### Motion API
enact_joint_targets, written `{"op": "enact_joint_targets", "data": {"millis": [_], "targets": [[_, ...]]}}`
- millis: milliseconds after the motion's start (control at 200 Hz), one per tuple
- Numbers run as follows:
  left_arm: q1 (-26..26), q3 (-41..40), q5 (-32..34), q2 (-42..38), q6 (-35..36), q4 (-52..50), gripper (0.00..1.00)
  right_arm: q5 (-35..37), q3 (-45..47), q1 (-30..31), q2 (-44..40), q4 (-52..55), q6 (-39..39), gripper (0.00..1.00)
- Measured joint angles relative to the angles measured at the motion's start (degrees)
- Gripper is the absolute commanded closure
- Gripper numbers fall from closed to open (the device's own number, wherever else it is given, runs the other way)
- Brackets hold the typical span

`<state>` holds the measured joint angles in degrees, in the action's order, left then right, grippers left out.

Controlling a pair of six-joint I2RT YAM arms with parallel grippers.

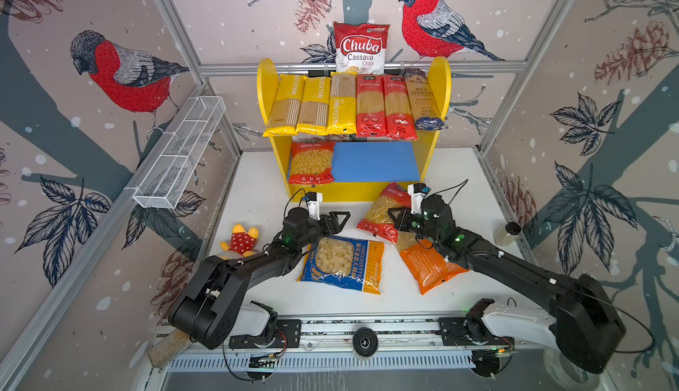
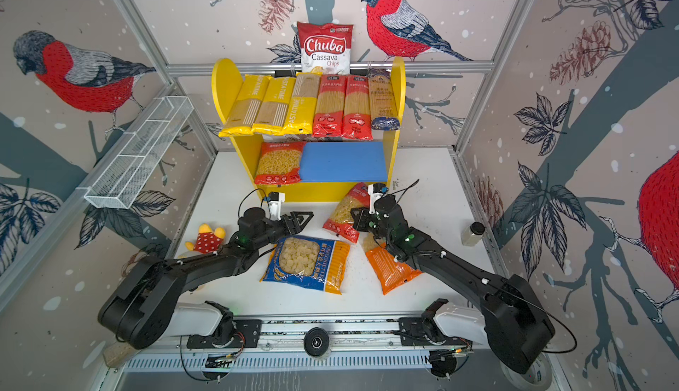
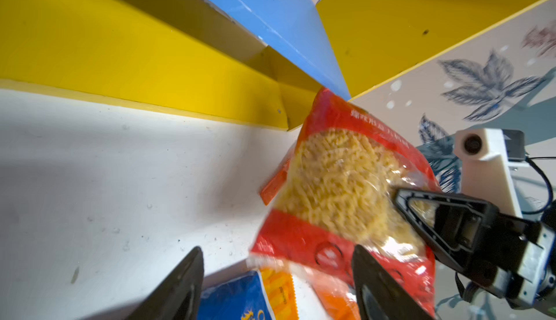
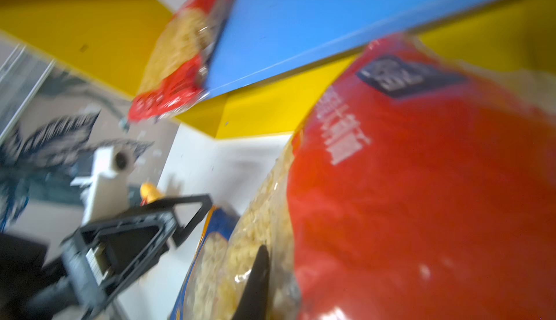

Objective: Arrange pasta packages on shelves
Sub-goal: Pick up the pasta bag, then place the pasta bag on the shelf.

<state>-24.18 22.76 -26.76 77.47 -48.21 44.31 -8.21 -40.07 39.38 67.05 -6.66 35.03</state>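
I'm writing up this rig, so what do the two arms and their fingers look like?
Both arms are matte black with white base links and small green lights. The left gripper and right gripper have black triangular open-frame fingers. Each wrist carries a white camera mount with thin black cables.

Both top views look down at the shelves (image 1: pixel 354 187); wrist views sit close.

Bullfinch-print walls (image 1: pixel 121 73), white tabletop (image 1: pixel 257 187)

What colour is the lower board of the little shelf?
Blue. The lower board shows best in a top view, with yellow side panels around it.
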Motion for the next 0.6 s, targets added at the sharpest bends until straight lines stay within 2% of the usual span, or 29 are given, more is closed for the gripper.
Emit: {"op": "enact_joint_targets", "data": {"millis": [105,225,390,600], "targets": [[0.6,-2.1,-0.4,-2.1,-1.9,4.4,0.21,-6.0,-3.4,0.4,-1.0,0.6,-6.9,1.0],[2.6,-4.1,-0.4,-4.4,-4.2,8.1,0.18,-9.4,-5.3,-1.2,0.1,-4.2,-9.4,1.0],[6.4,-5.6,-0.2,-6.6,-7.5,12.0,0.11,-11.3,-12.2,-3.2,8.4,-8.8,-9.6,1.0],[7.5,-4.9,-0.1,-5.6,-9.4,17.0,0.11,-17.0,-19.9,-4.7,18.9,-16.1,-9.1,1.0]]}}
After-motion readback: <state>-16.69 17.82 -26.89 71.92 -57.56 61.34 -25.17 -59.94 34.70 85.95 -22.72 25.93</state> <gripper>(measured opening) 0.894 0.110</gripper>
